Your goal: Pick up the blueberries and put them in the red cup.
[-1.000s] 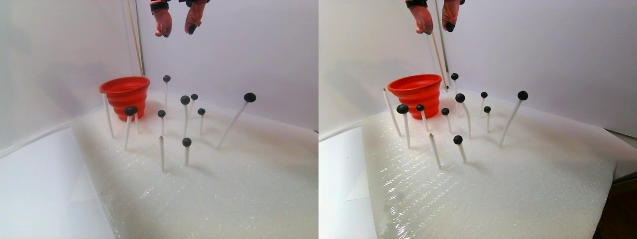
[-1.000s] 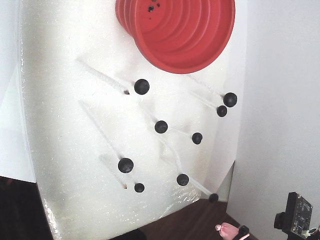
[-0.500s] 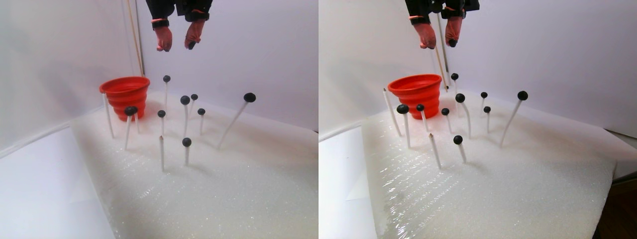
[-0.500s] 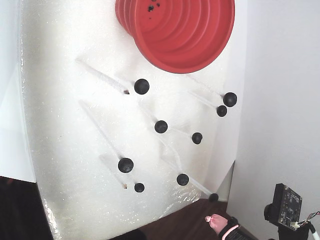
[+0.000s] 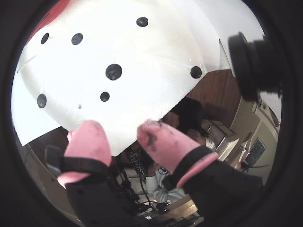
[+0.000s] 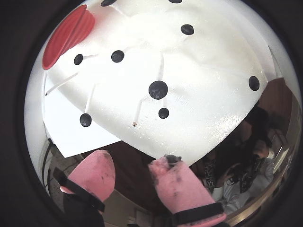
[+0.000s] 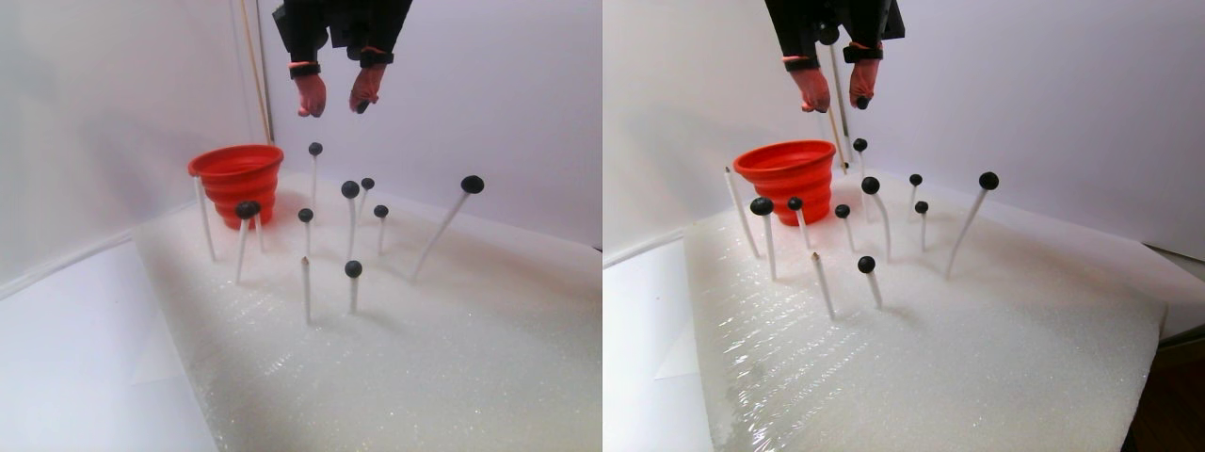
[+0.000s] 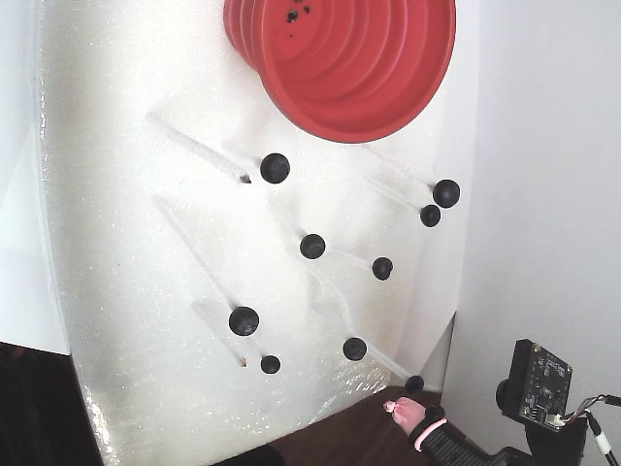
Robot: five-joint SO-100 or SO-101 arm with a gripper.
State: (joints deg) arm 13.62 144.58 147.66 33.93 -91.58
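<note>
Several blueberries (image 7: 350, 188) sit on the tips of thin white sticks stuck in a white foam pad (image 7: 442, 358). The fixed view shows them from above (image 8: 312, 246); both wrist views show them as dark dots (image 5: 113, 72) (image 6: 158, 89). The red cup (image 7: 235, 174) stands at the pad's back left corner, at the top of the fixed view (image 8: 388, 87). My gripper (image 7: 334, 105) hangs open and empty, high above the rearmost blueberry (image 7: 315, 149) and right of the cup. Its pink fingertips (image 5: 87, 135) stand well apart, seen also in a wrist view (image 6: 165, 165).
White walls close in behind and to the left of the pad. Two bare sticks (image 7: 304, 287) carry no berry. A thin rod (image 7: 252, 75) leans in the back corner. A camera board (image 8: 539, 383) rides beside the arm. Tiny dark specks (image 8: 291, 15) lie in the cup.
The gripper has come down toward the rearmost blueberry in the stereo pair view and crept toward the pad's edge in the fixed view. It stayed open. Berries and cup have not moved.
</note>
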